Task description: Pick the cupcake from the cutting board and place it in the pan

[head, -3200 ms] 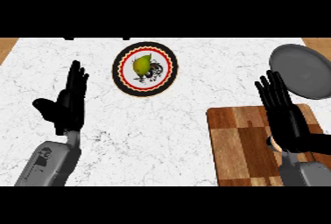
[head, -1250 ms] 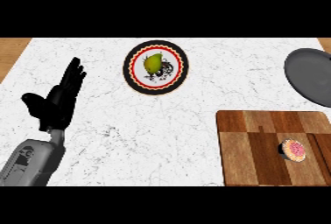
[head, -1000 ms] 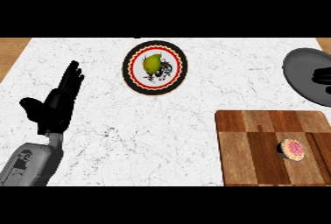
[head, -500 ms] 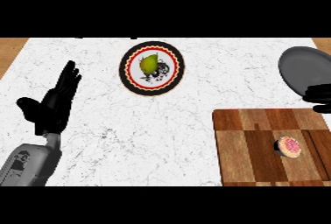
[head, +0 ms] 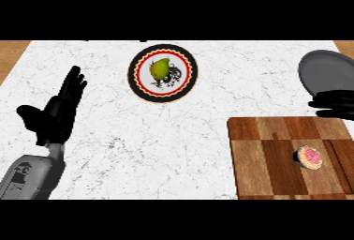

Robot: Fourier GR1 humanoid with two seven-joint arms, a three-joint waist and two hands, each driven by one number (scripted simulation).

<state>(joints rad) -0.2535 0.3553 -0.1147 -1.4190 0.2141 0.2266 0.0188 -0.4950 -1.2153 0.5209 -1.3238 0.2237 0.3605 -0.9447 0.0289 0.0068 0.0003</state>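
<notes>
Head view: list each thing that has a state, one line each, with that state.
cupcake: on the cutting board, not held.
pan: holds nothing, at the right edge.
plate: holds a green fruit.
left hand: open, resting, fingers up.
right hand: at the right edge between pan and board, holding nothing.

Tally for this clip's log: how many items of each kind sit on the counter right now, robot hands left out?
Plates: 1, the patterned plate, with a green fruit on it
Fruit: 1
Pans: 1, the grey pan
Cutting boards: 1, the wooden cutting board
Cupcakes: 1, the cupcake on the board
Total: 5
</notes>
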